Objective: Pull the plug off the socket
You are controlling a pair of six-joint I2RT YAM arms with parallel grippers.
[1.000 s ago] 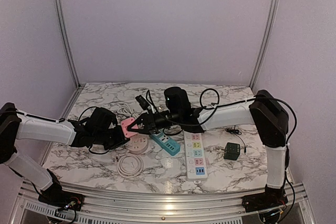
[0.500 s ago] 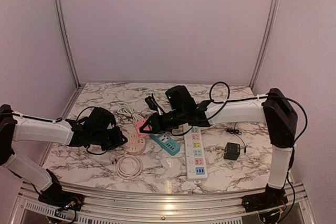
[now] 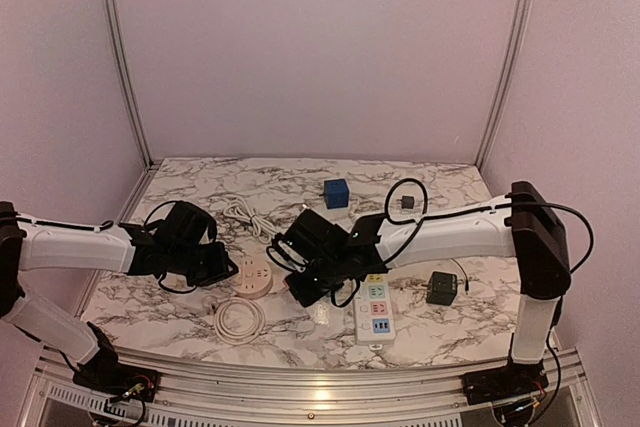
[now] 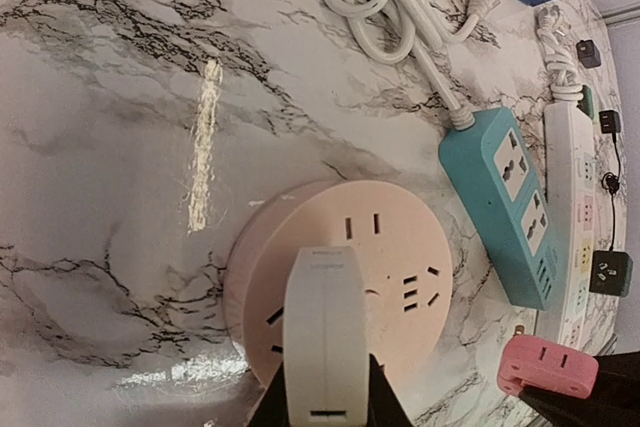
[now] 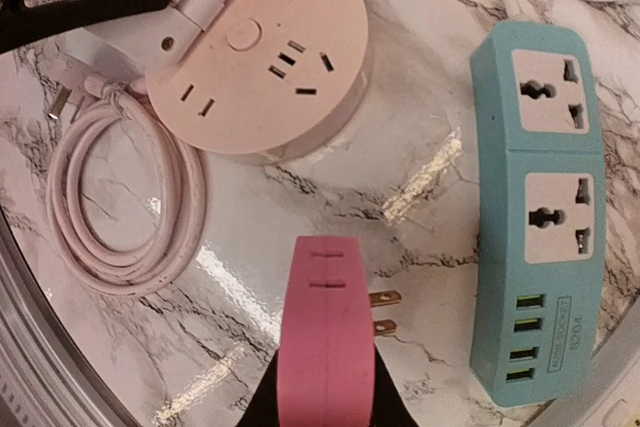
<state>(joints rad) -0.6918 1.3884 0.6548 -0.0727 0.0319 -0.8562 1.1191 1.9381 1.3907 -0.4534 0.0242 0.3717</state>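
Left hand (image 3: 222, 269) touching round pink socket (image 3: 260, 275). Right hand (image 3: 303, 289) just beside it. Coiled cable (image 3: 238, 317) near, on marble worktop (image 3: 200, 182).

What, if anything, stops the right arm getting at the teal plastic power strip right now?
Probably yes, it can reach: the teal plastic power strip lies uncovered right beside the right claw. But that claw is shut on the pink plastic plug, so gripping the strip looks unlikely until it lets go.
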